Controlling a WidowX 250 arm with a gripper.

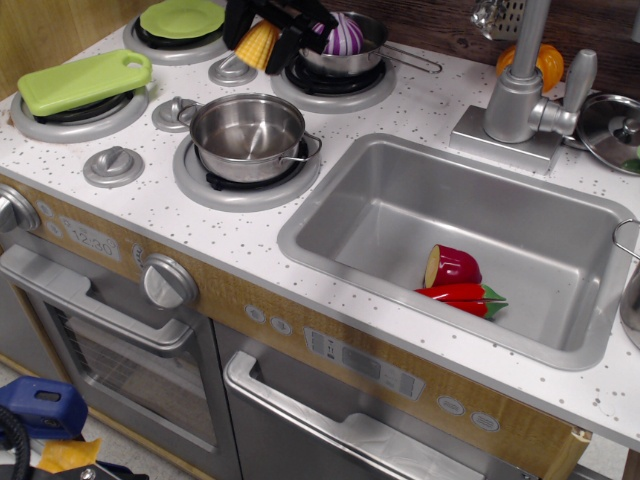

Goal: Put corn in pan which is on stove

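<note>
My gripper point(258, 40) is at the top of the view, above the white speckled stove point(150, 150) between the two back burners. Its black fingers point(236, 22) are shut on the small yellow corn point(256, 43), which hangs in the air. An empty steel pan point(247, 135) stands on the front right burner, in front of and below the corn. A second steel pan point(362, 50) on the back right burner holds a purple-and-white toy point(345, 35), just right of the gripper.
A green cutting board point(85, 80) lies on the front left burner and a green plate point(182, 18) on the back left one. The sink point(400, 200) holds red toy vegetables point(455, 268). The faucet point(520, 90), an orange fruit point(548, 62) and a steel lid point(615, 125) are at right.
</note>
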